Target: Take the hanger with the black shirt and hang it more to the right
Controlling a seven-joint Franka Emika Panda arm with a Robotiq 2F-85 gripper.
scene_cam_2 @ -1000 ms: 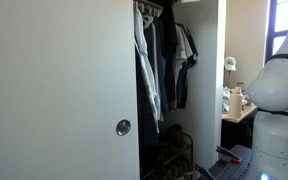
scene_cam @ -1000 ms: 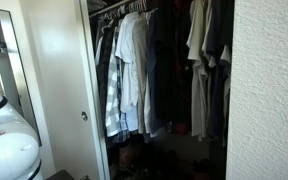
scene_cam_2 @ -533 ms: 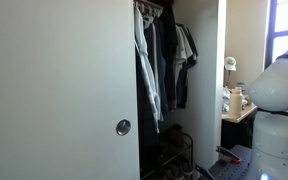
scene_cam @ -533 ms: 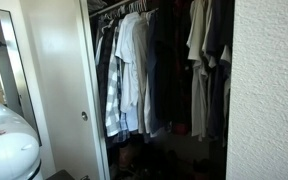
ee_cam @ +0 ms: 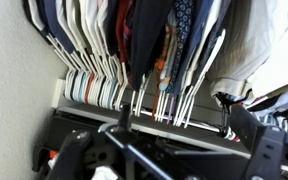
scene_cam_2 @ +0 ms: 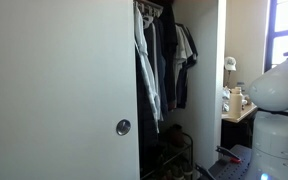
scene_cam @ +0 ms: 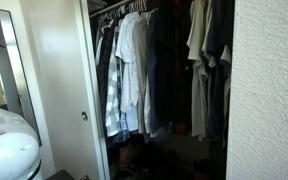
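Note:
The black shirt (scene_cam: 170,70) hangs in the open closet between the white shirts and the grey ones; it also shows as a dark garment in an exterior view (scene_cam_2: 169,70). Its hanger is hidden in the fabric, and the hook is too dark to make out. The wrist view stands upside down and looks at the closet rod (ee_cam: 144,118) with several hanger hooks on it. My gripper (ee_cam: 169,160) is open and empty, its two dark fingers wide apart just short of the rod. It touches no hanger. The gripper does not show in either exterior view.
White shirts (scene_cam: 132,60) and a plaid shirt (scene_cam: 106,75) hang next to the black shirt, grey shirts (scene_cam: 206,60) on its other side. The sliding door (scene_cam: 59,90) and a textured wall (scene_cam: 269,90) flank the opening. Things lie on the closet floor (scene_cam_2: 174,155).
The white robot body has shifted slightly in both exterior views. The clothes hang as before.

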